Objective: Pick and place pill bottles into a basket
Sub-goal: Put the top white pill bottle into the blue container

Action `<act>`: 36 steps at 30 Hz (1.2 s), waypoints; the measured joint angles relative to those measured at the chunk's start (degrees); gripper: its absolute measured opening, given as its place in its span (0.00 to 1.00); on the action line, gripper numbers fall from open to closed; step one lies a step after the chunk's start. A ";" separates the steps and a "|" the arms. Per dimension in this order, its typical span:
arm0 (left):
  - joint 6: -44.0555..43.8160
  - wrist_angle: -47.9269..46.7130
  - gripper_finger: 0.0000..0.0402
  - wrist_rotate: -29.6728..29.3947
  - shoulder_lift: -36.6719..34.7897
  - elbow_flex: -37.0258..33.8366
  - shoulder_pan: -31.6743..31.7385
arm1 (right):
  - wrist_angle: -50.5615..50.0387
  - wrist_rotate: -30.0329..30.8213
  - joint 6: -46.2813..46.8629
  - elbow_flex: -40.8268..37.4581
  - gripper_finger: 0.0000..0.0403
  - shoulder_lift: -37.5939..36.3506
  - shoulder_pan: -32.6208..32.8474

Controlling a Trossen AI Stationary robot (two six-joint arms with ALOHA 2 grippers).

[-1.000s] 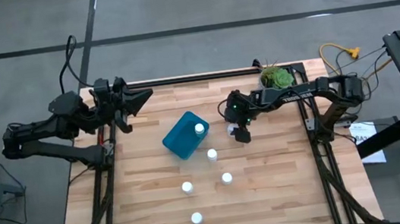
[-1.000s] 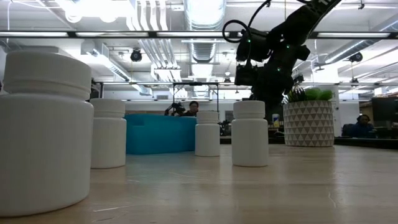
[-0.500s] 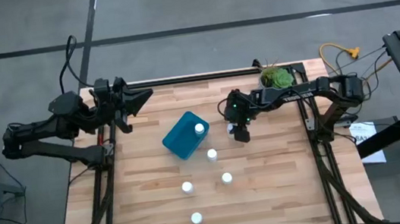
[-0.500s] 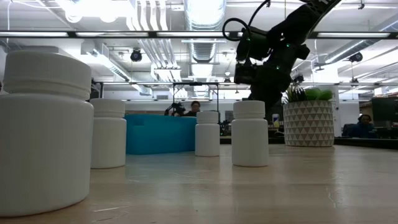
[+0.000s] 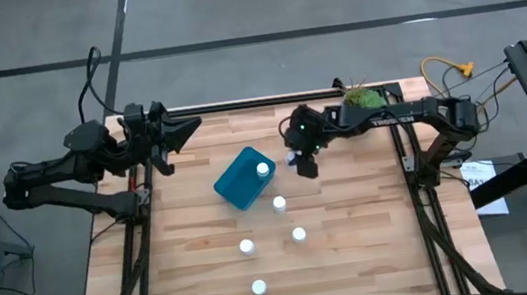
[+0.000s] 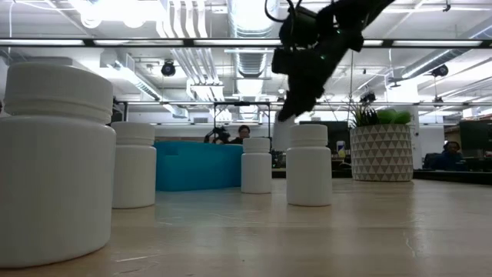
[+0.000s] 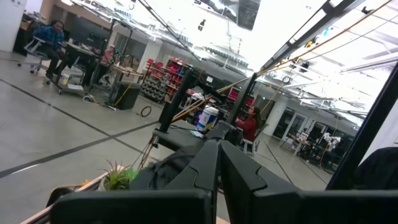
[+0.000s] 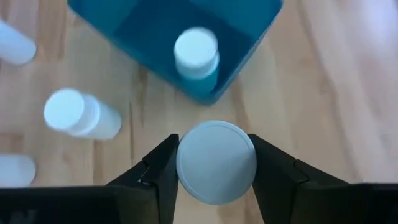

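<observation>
Open-plan lab/workshop: exposed ceiling ducts [image 6: 254, 23], concrete floor [image 5: 246, 8], desks w/ seated person [image 7: 53, 37].

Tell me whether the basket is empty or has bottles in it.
Not empty: the basket holds one upright pill bottle, its white cap showing inside one corner. The right gripper carries another bottle nearby, not yet over the basket.

The pill bottles [image 5: 279, 203] are plain white, caps included, one of them [image 8: 216, 162] clamped between the black fingers [image 8: 163, 167] of the right end effector [image 8: 214, 177]. The basket [image 5: 238, 181] is a solid teal-blue. The surface [image 5: 358, 257] is pale wood in lengthwise planks with visible grain. The pot [image 6: 381, 153] is white with a dark triangle pattern and carries a green plant [image 5: 367, 101]. Both arms are black.
</observation>
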 joint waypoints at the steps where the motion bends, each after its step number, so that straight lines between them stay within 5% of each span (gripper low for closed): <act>1: 0.00 0.00 0.00 0.00 -0.01 0.00 0.00 | -0.17 0.26 -0.38 1.03 0.37 0.00 0.00; 13: -0.26 1.66 0.00 0.02 -0.04 0.00 -0.02 | -1.20 1.32 -0.69 8.83 0.37 1.91 -0.71; 36: -0.42 2.16 0.00 0.02 0.22 0.00 -0.02 | -7.00 -0.30 -1.79 27.03 0.37 16.36 -0.66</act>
